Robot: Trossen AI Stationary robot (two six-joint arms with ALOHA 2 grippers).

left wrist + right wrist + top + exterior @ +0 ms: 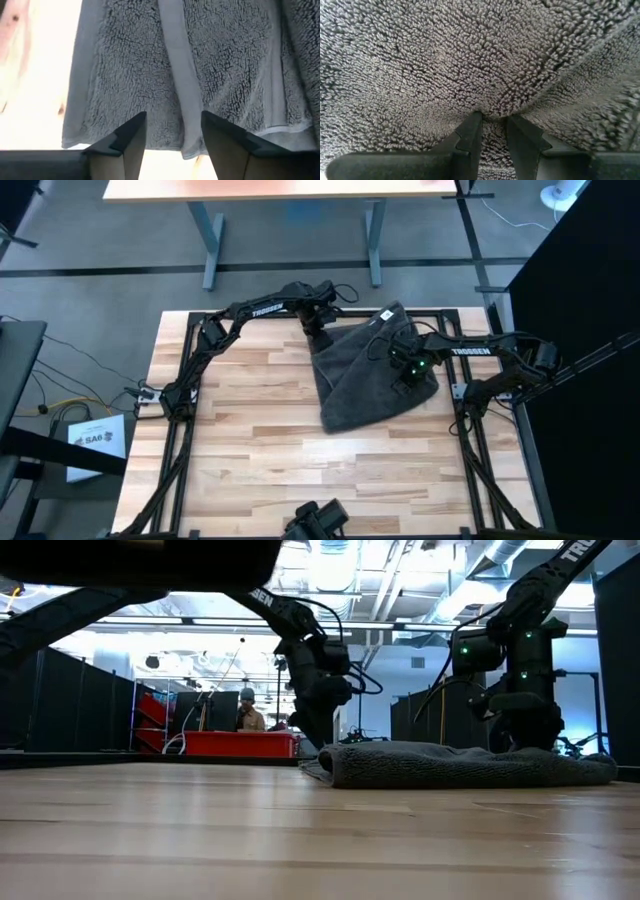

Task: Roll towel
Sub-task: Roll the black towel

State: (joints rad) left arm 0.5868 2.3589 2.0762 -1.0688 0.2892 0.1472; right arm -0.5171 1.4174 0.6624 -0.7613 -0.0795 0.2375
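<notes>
Right gripper down on the towel, left just above it, far-right part of the table.

Right gripper: fingers nearly together, pinching a raised fold of the dark charcoal-grey terry-cloth towel. Left gripper: fingers spread, hovering over a flat hemmed band at the towel's far-left edge, nothing clamped yet. Towel lies loosely folded over itself on the light wooden slat tabletop, low and floppy in the low view. Judgement: light, limp, grippy pile, so no slip risk, but it bunches and sags; take it at the hems or corners, both sides level, or the roll skews. Count: one towel, two arms, two grippers. One person far back in the room.
</notes>
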